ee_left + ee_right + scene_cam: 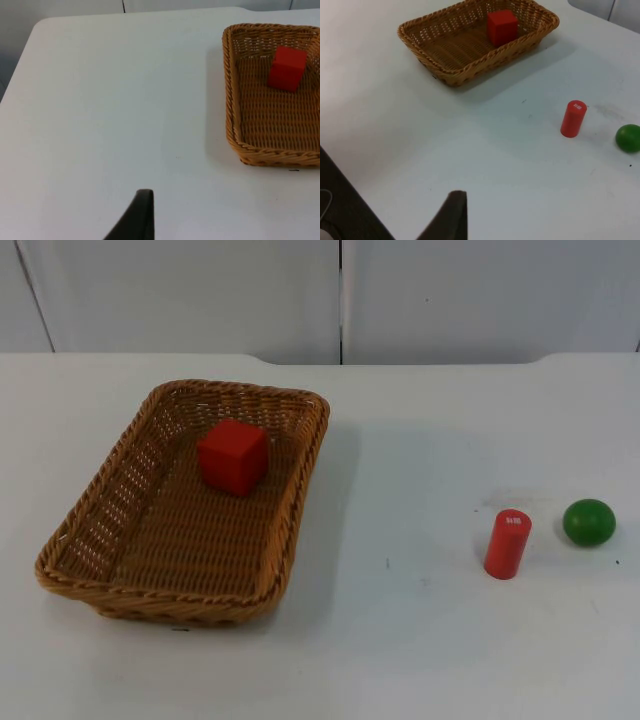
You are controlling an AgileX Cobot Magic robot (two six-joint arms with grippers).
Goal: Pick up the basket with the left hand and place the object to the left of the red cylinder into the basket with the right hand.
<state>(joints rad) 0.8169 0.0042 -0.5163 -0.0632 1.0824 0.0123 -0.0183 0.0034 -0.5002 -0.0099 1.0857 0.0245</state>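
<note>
— Wicker basket (pixel 120 530) sits on the white table (pixel 400 640) with the red cube (pixel 233 455) inside it, toward the far end.
— And the grippers?
— Both are well apart from it; whether their fingers are parted or closed, I cannot tell.
— What else?
— The red cylinder (pixel 507 544) stands upright, the green ball (pixel 588 522) just beside it; the basket's right side is cut off in the left wrist view.
</note>
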